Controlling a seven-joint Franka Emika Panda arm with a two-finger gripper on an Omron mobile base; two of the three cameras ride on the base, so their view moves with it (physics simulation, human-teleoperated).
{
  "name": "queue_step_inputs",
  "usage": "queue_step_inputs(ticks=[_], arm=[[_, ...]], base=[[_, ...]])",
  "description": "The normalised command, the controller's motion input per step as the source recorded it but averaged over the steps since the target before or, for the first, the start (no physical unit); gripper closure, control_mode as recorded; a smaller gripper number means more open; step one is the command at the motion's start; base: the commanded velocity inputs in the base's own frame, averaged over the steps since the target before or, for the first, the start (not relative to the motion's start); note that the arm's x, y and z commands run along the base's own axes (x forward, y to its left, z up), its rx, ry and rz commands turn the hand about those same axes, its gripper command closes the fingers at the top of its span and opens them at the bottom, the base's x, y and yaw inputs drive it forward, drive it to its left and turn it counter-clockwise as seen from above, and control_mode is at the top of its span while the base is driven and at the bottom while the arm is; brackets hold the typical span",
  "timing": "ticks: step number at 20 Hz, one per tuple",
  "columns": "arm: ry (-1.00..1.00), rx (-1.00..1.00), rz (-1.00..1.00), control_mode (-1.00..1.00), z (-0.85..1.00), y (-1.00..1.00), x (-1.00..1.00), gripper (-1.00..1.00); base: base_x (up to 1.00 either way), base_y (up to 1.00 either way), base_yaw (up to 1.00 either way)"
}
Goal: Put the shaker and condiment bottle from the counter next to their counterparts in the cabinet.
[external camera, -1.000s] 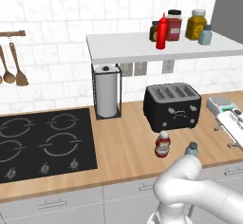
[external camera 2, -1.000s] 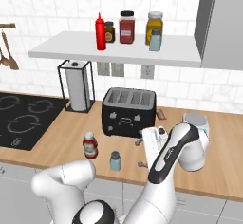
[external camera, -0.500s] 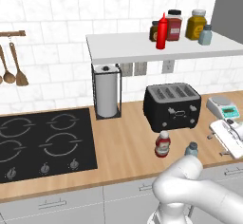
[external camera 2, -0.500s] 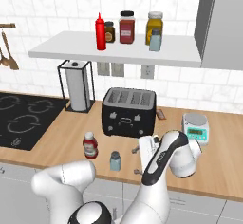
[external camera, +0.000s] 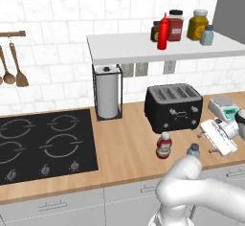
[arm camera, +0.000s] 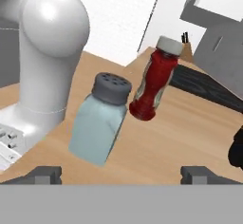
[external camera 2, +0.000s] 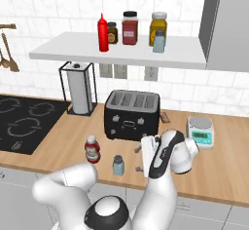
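The small pale blue-grey shaker (external camera: 193, 149) (external camera 2: 117, 165) (arm camera: 99, 121) stands on the wooden counter (external camera: 124, 143) near its front edge. To its left is the squat red condiment bottle (external camera: 163, 145) (external camera 2: 92, 148) (arm camera: 154, 83) with a white cap. My gripper (external camera: 205, 142) (external camera 2: 138, 159) (arm camera: 122, 174) hangs low just right of the shaker, pointing at it, open and holding nothing. On the white cabinet shelf (external camera: 143, 48) (external camera 2: 73, 51) stand the counterparts: a tall red squeeze bottle (external camera: 163, 32) (external camera 2: 102, 32) and a small shaker (external camera: 206, 35) (external camera 2: 158, 41).
A black toaster (external camera: 173, 107) (external camera 2: 132, 114) sits behind the two items. A kitchen scale (external camera: 224, 108) (external camera 2: 200, 132) lies to the right, a paper towel holder (external camera: 107, 92) and black hob (external camera: 43, 143) to the left. Jars (external camera: 198, 25) crowd the shelf's right part.
The hand has come down and leftward toward the shaker, uncovering the scale. Its jaws stay open. Shaker and bottle have not moved.
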Motion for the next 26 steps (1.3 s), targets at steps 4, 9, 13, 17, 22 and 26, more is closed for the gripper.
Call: queue_step_inputs(ticks=[4, 9, 13, 17, 22, 26], arm=[[0.04, 0.0, 0.07, -1.0, -0.14, -0.11, 0.34, -1.0], [-0.03, 0.0, -0.02, -1.0, 0.0, -0.07, -0.45, -1.0], [-0.01, 0.0, -0.12, -1.0, 0.0, 0.19, -0.56, -1.0], [0.0, -0.02, -0.11, -1.0, 0.0, 0.37, -0.12, -1.0], [0.0, 0.0, 0.0, -1.0, 0.0, 0.0, 0.0, -1.0], [0.05, -0.02, 0.0, -1.0, 0.0, 0.02, 0.0, -1.0]], base=[[0.0, 0.0, 0.0], [0.0, 0.0, 0.0], [0.0, 0.0, 0.0], [0.0, 0.0, 0.0], [0.0, 0.0, 0.0], [0.0, 0.0, 0.0]])
